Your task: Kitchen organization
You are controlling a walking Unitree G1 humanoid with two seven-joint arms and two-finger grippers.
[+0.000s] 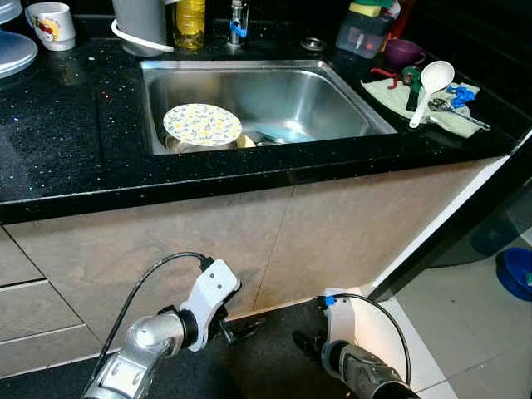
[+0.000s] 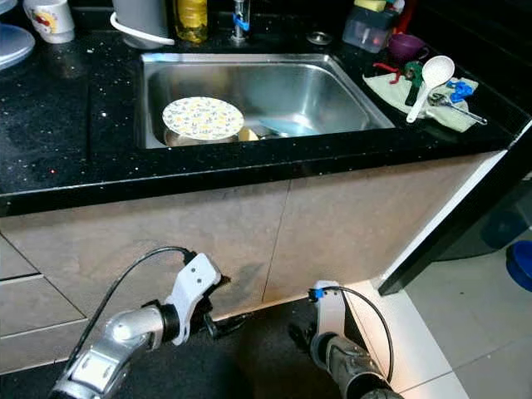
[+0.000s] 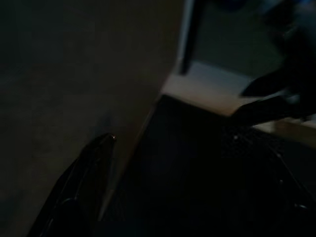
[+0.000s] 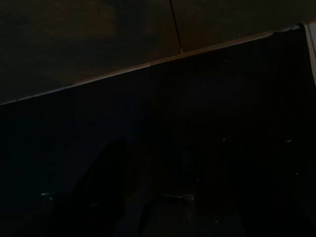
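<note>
A round plate with a yellow and blue flower pattern [image 1: 202, 125] lies at the front left of the steel sink [image 1: 332, 91], over other dishes, with a pale blue item [image 1: 278, 133] beside it. A white ladle [image 1: 432, 83] rests on a green cloth [image 1: 391, 93] to the right of the sink, among small utensils. Both arms hang low in front of the beige cabinet doors [image 1: 166, 241], far below the counter. My left gripper [image 1: 245, 330] and right gripper [image 1: 303, 341] point toward each other over a dark floor mat [image 1: 266, 366]. Both wrist views are very dark.
The black speckled counter [image 1: 66, 125] carries a white mug [image 1: 51, 23], a grey container [image 1: 140, 25], a yellow bottle [image 1: 189, 21], a plastic box [image 1: 363, 33] and a purple cup [image 1: 402, 52]. A blue bowl [image 1: 517, 270] sits on the tiled floor at the right.
</note>
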